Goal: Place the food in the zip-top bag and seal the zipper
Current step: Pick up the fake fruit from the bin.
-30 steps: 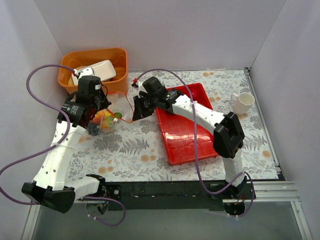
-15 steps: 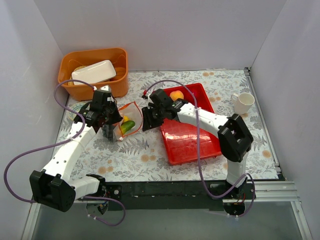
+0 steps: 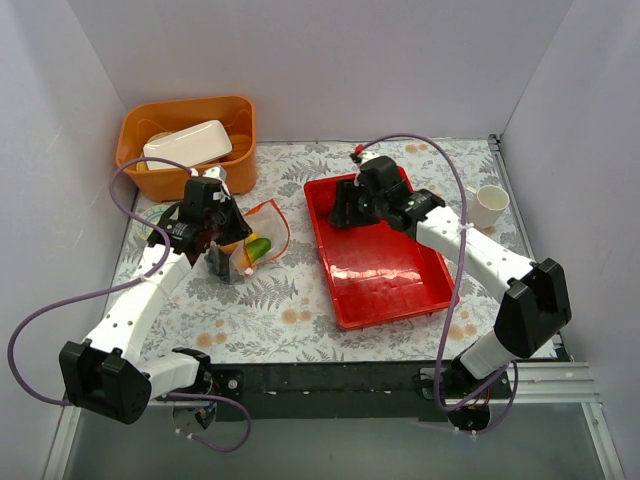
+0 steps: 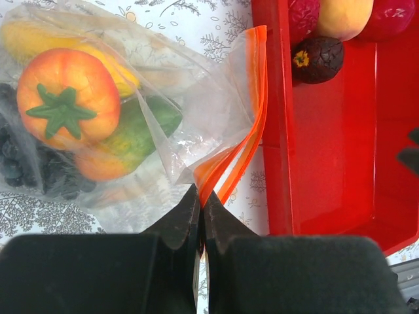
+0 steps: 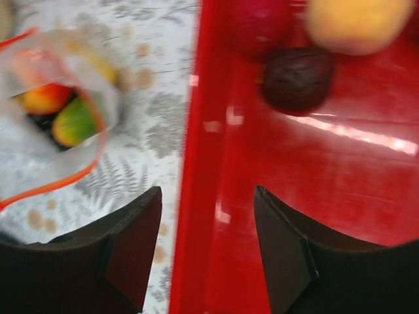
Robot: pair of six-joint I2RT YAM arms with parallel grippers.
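While the left gripper (image 4: 200, 208) pinched the zipper (image 4: 247, 124) with its jaws shut tight, the bag (image 4: 196, 98) lay on the table (image 3: 300, 300) just left of the tray (image 3: 400, 290). Its mouth was open toward the tray. Inside the bag were an orange fruit (image 4: 65, 98), a mango (image 4: 136, 134), a yellow piece (image 4: 33, 36) and grapes (image 4: 12, 163). The right gripper (image 5: 206, 242) hung over the tray's left wall with its jaws wide apart and nothing in them. A dark ball (image 5: 298, 78), a peach ball (image 5: 353, 23) and a red ball (image 5: 255, 26) sat at the tray's far end. The tray's wall stood between them and the bag. A bin (image 3: 235, 120) stood behind the bag, and a cup (image 3: 487, 205) stood right of the tray. Half a second before, the right gripper had been at the bag's mouth. Now it was over the tray, and the bag had stayed put.
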